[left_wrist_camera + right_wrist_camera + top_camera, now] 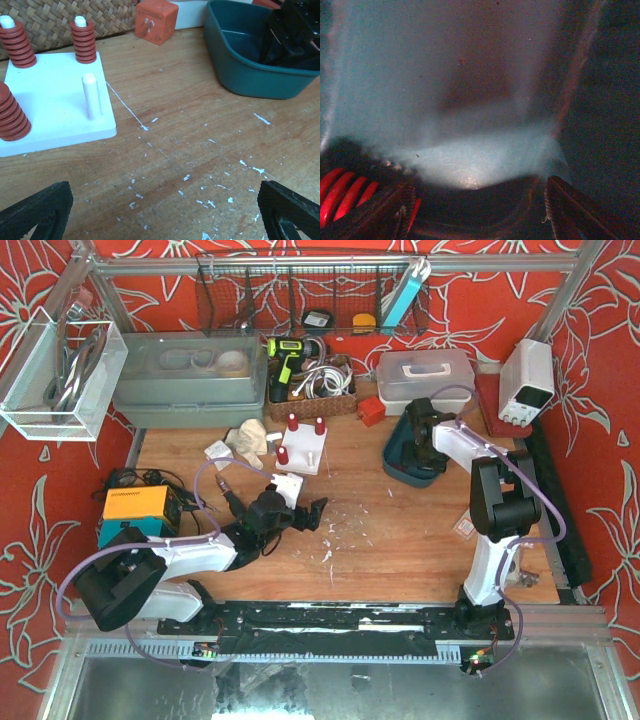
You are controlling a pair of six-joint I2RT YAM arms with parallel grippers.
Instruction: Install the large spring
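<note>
A white base [50, 107] carries three red springs, such as the one [83, 41] at the back, and one bare white peg [90, 95]. It also shows in the top view [303, 455]. My left gripper [165, 212] is open and empty, low over the wood in front of the base; in the top view [303, 515] it sits just near of the base. My right gripper [480, 200] is open inside the teal bin [400, 462]. A red spring [340, 192] lies on the bin floor just outside its left finger [400, 205]. Nothing is between the jaws.
An orange cube [156, 20] stands behind the base, beside a wicker basket [50, 20]. The teal bin [240, 75] is at the right with the right gripper in it. An orange box [137, 505] sits by the left arm. White flecks litter the wood.
</note>
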